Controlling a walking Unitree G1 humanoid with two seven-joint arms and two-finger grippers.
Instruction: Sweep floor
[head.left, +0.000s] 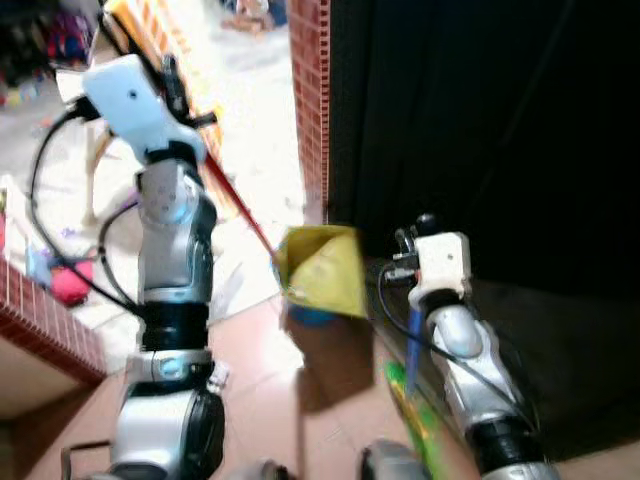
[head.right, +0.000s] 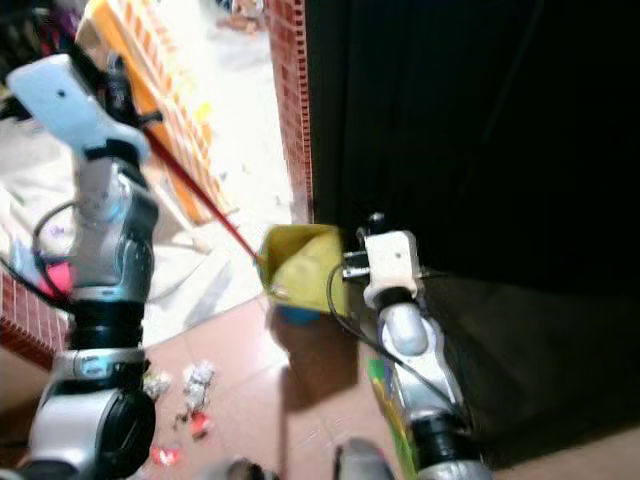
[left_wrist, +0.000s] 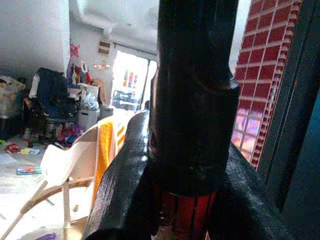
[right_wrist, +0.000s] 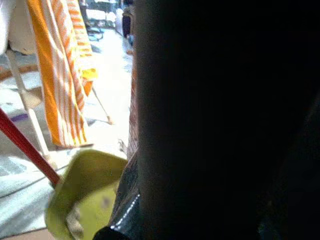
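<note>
My left fingers (left_wrist: 125, 200) pinch the red dustpan handle (head.right: 190, 190); my right fingers' state I cannot tell. The yellow dustpan (head.left: 322, 270) hangs beside the brick pillar (head.left: 311, 100); it may hit it and spill.

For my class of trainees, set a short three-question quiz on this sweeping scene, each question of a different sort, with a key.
1. True or false: the left pincer is shut on the red dustpan handle.
2. The yellow dustpan sits in front of which pincer? A) left B) right C) neither
3. Fill in: scraps of litter lie on the ____ floor tiles near the robot's feet.

Key: 1 true. 2 B, the right pincer. 3 pinkish.
</note>
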